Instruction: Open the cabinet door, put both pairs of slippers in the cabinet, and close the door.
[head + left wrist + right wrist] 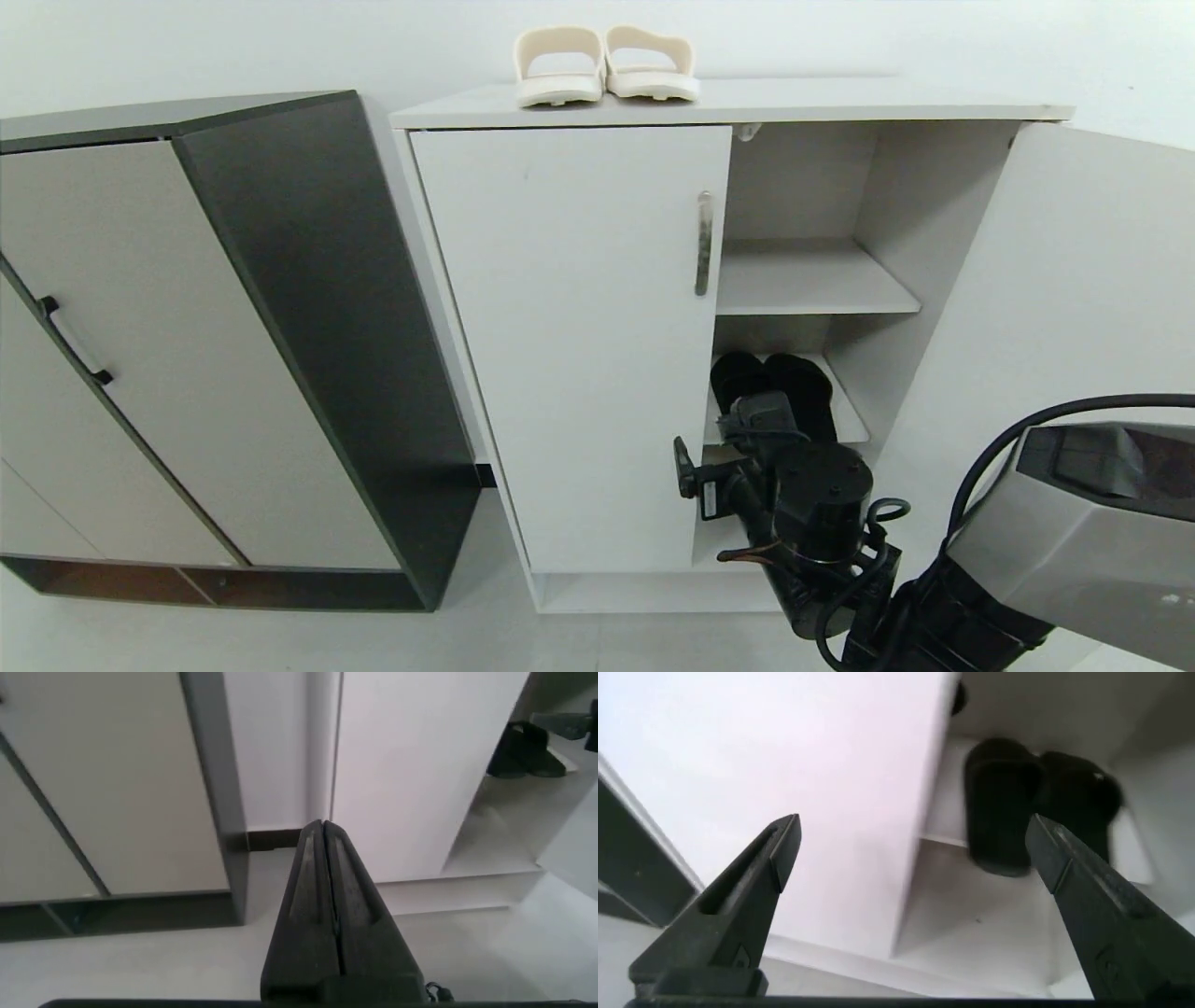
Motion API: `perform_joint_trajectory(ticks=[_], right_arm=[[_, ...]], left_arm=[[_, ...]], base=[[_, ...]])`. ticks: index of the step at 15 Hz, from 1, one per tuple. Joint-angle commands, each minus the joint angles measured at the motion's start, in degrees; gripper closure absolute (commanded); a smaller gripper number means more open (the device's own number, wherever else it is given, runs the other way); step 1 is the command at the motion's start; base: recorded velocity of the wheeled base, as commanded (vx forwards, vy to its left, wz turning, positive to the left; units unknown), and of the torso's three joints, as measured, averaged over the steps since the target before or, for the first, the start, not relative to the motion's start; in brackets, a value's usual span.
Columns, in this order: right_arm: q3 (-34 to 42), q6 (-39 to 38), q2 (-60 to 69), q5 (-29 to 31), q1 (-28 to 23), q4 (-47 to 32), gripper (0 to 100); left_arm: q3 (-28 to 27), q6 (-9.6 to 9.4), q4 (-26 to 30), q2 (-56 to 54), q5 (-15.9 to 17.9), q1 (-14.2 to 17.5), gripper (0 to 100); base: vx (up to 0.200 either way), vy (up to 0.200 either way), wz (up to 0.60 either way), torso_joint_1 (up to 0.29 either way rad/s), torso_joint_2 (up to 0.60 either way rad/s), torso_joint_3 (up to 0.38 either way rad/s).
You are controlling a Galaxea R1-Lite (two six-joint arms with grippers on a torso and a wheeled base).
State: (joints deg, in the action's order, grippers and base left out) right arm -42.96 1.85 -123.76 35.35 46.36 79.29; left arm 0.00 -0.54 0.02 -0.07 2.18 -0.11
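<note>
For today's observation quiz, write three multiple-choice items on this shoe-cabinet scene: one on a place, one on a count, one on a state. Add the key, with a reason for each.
1. Where does the pair of cream open-toe slide slippers sit?
A. On top of the white two-door cabinet
B. On the cabinet's upper shelf
C. On the floor

2. How many pairs of slippers are inside the cabinet?
A. None
B. One
C. Two

3. How do the fingers of the right gripper stand?
A. Spread open
B. Shut on a slipper
C. Shut on the door handle

Key:
1 A: the cream pair rests on the cabinet's top panel.
2 B: just the pair of black slide slippers lies inside, on the lower shelf.
3 A: the right wrist view shows a wide gap between the fingers, with nothing gripped.
</note>
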Motion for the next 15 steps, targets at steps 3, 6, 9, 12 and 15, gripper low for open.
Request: perform_joint_trajectory(ticks=[3,6,9,12,15], right_arm=[[0.5,0.7,-0.3,0.1,-0.4,0.1,0],[0.5,0.9,-0.4,0.1,-0.4,0.5,0],[0.5,0.9,-0.5,0.1,-0.4,0.5,0],[0.5,0.9,-0.5,0.1,-0.4,0.5,0],[0.5,0.9,-0.5,0.0,-0.4,0.4,0]], left_arm=[[0.0,0.01,0.0,0.1,0.0,-0.1,100],[0.0,0.10,0.0,0.1,-0.1,0.0,100],[0.0,0.10,0.0,0.1,-0.1,-0.1,100],[0.0,0.10,0.0,0.1,-0.1,0.0,100],[0.0,0.10,0.0,0.1,-0.1,0.0,100]], base=[[0.000,0.200,0.00,0.004,0.00,0.002],[0.000,0.133,0.00,0.000,0.00,0.000],[0.000,0.000,0.00,0.000,0.00,0.000],[0.000,0.000,0.00,0.000,0.00,0.000],[0.000,0.000,0.00,0.000,0.00,0.000]])
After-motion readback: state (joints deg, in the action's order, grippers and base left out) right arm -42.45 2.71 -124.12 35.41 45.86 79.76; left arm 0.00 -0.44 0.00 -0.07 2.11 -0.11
